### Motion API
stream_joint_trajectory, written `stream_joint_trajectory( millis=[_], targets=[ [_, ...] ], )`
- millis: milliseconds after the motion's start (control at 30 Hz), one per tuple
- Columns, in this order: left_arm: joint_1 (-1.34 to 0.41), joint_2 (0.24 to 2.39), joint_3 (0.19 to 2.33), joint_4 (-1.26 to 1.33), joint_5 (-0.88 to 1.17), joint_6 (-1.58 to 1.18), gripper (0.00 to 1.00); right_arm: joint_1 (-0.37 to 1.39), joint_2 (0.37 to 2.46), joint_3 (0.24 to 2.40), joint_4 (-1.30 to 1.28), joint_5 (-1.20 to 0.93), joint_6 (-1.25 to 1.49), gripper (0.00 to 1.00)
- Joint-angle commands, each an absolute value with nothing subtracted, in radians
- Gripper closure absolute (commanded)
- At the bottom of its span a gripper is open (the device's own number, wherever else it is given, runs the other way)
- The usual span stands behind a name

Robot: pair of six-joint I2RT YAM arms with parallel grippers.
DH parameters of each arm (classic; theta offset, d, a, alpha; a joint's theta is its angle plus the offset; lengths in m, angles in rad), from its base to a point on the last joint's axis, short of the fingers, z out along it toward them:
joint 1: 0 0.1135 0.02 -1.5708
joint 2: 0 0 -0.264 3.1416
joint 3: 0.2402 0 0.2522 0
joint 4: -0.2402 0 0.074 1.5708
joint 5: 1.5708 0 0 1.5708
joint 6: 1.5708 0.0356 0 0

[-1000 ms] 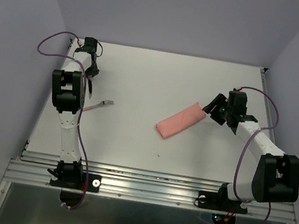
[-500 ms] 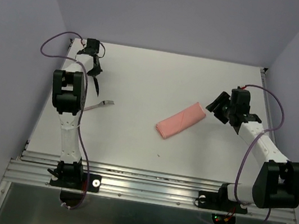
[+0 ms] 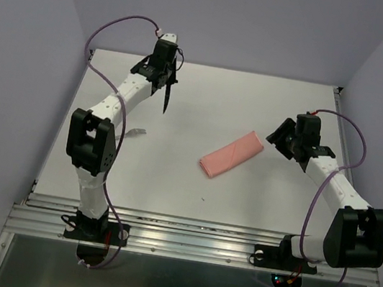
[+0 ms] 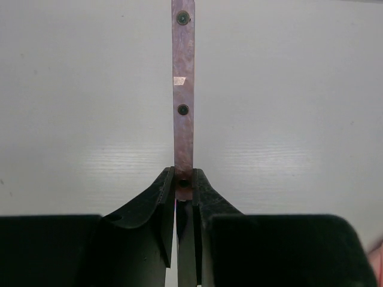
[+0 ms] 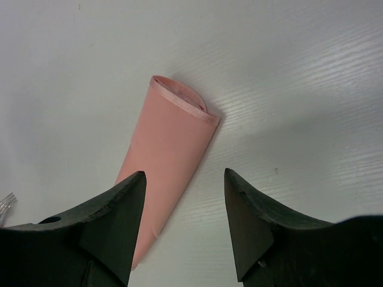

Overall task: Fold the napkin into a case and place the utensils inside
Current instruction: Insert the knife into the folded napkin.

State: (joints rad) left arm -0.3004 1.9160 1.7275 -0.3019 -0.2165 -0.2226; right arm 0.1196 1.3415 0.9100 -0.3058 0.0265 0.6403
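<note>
Seen from above, two robot arms are working over a white table [image 3: 171, 177]. The left gripper [image 3: 165, 87] is reaching out over the far side of the table, its jaws pinching a thin, flat utensil [image 3: 165, 103] near its middle. The left wrist view shows that utensil [image 4: 183, 89] as a pinkish-brown strip with small rivets, clamped near its middle by the left gripper [image 4: 184, 177]; its dark blade is showing beyond the fingers.

The salmon-pink case [image 3: 231, 154] is lying flat near the middle of the table, angled, with its open mouth pointing away from the right gripper [image 3: 277, 137]. In the right wrist view, the right gripper [image 5: 184, 173] is hovering above the case [image 5: 170, 149] with jaws spread, touching nothing. A fork [image 3: 135, 132] is lying on the table beside the left arm.

Likely risks: the utensil is being held only near its middle, so it could swing or slip during the carry. The mouth of the case is barely gaping and nothing is pinning the cloth, so an arriving tip could snag the hem and push or unfold the case.
</note>
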Motion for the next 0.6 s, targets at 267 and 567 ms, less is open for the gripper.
stream_joint_trajectory(
  millis=[267, 567],
  targets=[
    [-0.529, 1.804, 1.503, -0.331, -0.068, -0.112, 1.0, 0.126, 1.316, 0.885, -0.293, 0.064, 0.595, 0.39],
    [-0.707, 1.79, 1.437, -0.324, 0.037, -0.005, 1.0, 0.126, 1.423, 0.908, -0.253, 0.031, 0.584, 0.39]
  ],
)
